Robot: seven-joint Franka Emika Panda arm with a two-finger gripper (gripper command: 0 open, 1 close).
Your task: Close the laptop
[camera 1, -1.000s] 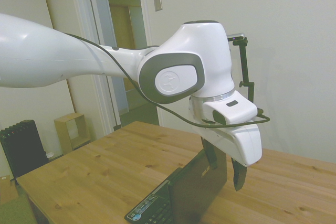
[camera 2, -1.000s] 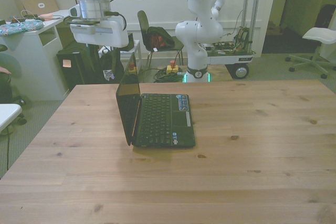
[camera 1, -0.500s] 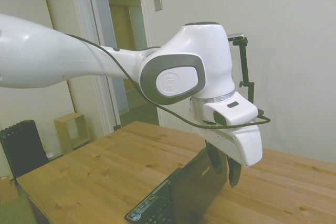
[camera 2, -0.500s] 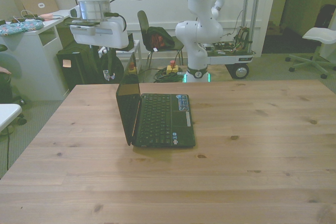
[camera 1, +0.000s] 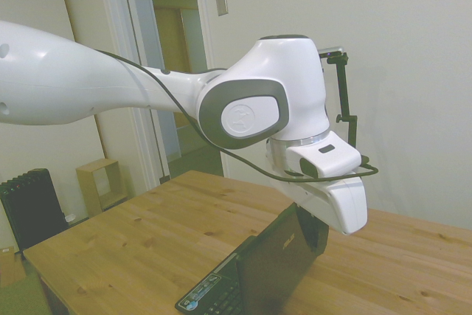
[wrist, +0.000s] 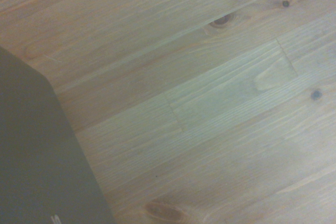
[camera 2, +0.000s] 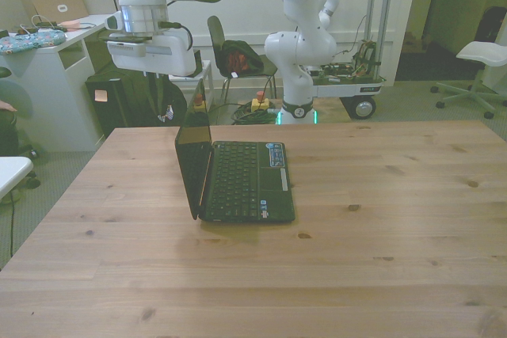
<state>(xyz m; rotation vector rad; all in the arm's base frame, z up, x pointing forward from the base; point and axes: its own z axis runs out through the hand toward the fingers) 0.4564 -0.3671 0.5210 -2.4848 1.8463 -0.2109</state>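
The black laptop [camera 2: 242,180] stands open on the wooden table [camera 2: 356,235], its keyboard facing the front view's right and its lid [camera 2: 192,156] nearly upright. In the side view the back of the lid [camera 1: 284,256] shows a small silver logo. My gripper [camera 2: 176,100] hangs just behind the lid's top edge, on the side away from the keyboard. Its white hand [camera 1: 335,204] sits right above that edge, and its dark fingers are in plain view beside the lid. The wrist view shows a dark corner of the lid [wrist: 37,156] over bare wood.
Beyond the table's far edge stand a second white robot on a wheeled base [camera 2: 305,45], a chair with a red item [camera 2: 236,57] and a white desk [camera 2: 43,77] at the front view's left. A white office chair [camera 2: 483,57] is at the right.
The gripper has partly closed its fingers behind the lid's top edge. The laptop's lid stands at the same angle as before.
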